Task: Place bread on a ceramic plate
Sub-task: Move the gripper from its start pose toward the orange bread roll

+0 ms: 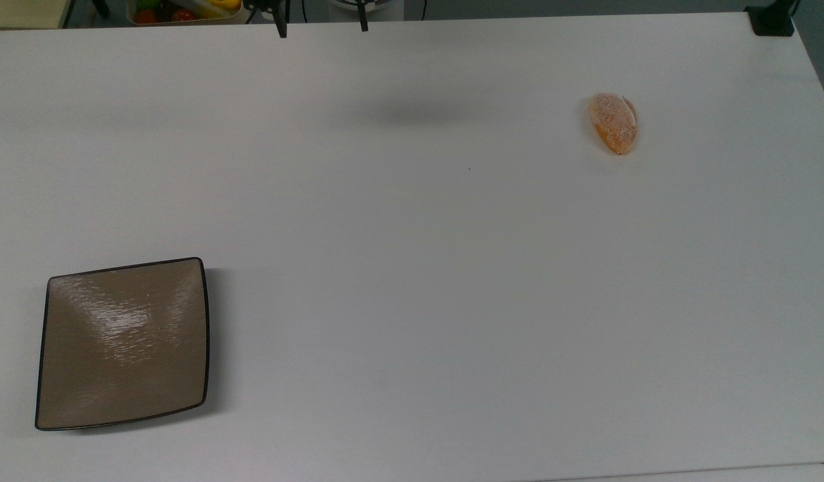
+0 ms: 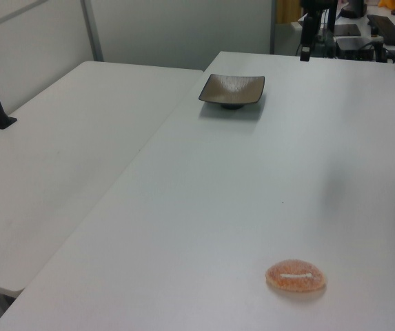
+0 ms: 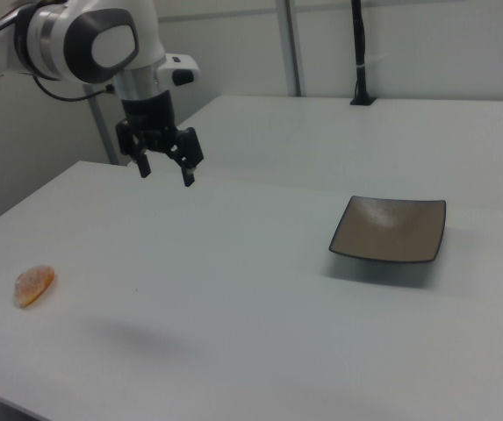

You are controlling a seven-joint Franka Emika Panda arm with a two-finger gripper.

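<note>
We are hovering the end effector (image 3: 165,171), fingers spread and empty, high over the desk (image 1: 412,268); bread (image 1: 613,123) lying untouched, well apart from ceramic plate (image 1: 122,343); reaching for bread comes next.

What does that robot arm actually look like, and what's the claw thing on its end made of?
The arm is glossy white with rounded, bulging joints, one capped by a dark grey disc. A thin black cable trails along it. At its end sits a black gripper: a blocky dark body carrying two slim black fingers, with a small white box just above.
</note>
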